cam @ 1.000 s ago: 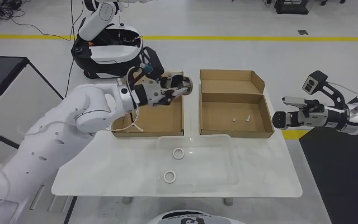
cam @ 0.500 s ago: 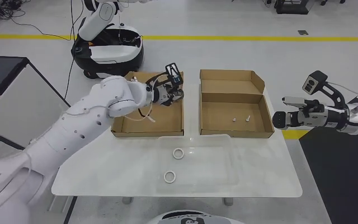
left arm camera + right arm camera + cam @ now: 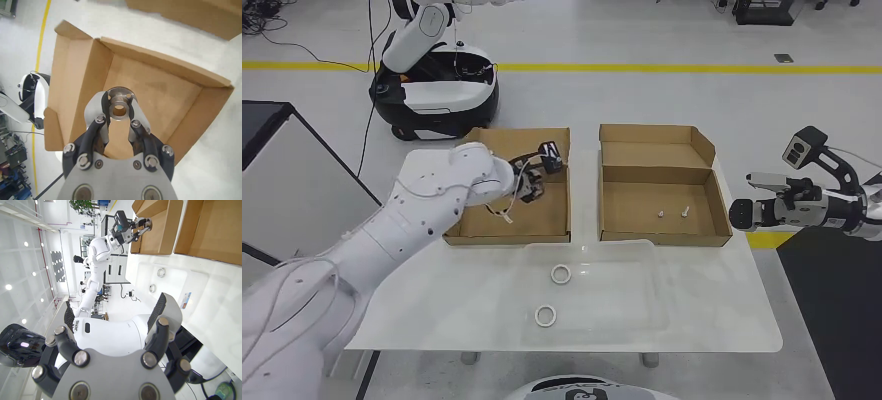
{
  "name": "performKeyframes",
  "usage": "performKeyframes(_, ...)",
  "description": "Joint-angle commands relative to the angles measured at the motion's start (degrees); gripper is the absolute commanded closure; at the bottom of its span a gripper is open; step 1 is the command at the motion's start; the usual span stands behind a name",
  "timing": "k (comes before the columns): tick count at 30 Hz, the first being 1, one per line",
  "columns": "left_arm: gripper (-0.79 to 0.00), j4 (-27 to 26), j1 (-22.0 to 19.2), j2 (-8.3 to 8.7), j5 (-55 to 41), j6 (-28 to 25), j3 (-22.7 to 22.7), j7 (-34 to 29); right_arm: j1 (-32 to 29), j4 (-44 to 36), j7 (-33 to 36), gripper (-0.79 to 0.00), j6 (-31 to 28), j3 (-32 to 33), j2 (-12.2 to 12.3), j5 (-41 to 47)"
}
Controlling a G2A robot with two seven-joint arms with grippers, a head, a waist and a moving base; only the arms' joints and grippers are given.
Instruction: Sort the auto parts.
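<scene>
My left gripper [image 3: 118, 102] is shut on a metal flange hub [image 3: 118, 110], pinching its collar from both sides. It hangs above the bare floor of the left cardboard box [image 3: 160, 91]. From above, the left gripper [image 3: 532, 186] sits over the far middle of that box [image 3: 542, 226]. Across the table, the hub [image 3: 149, 223] shows above the box. My right gripper [image 3: 115, 303] is open and holds nothing, off the table's right edge [image 3: 739, 213]. Two white rings [image 3: 561, 273] [image 3: 546, 316] lie in a clear tray [image 3: 627, 295].
The right cardboard box [image 3: 642, 205] holds two small white parts [image 3: 660, 213] [image 3: 683, 210]. Both boxes stand side by side at the table's far edge, flaps raised. Another robot base [image 3: 437, 95] stands on the floor behind the table.
My left arm swung back from the box's right wall toward its middle and turned its wrist downward, hub still held. The right arm stayed put.
</scene>
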Motion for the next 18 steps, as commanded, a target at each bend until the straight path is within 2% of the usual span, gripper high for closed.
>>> performKeyframes(1,0.000,1.60,0.13,-0.86,0.86,-0.24,0.73,0.02,-0.01,0.00,0.00,-0.785,-0.01,0.01,0.00,0.02)
performKeyframes(10,0.000,8.59,0.73,-4.71,2.61,-0.80,2.49,0.76,-0.01,0.00,0.00,-0.785,-0.01,0.01,0.00,0.02)
performKeyframes(18,0.000,12.27,0.70,-6.84,4.01,-1.84,2.48,0.51,-0.01,0.00,0.00,-0.785,-0.01,0.01,0.00,0.02)
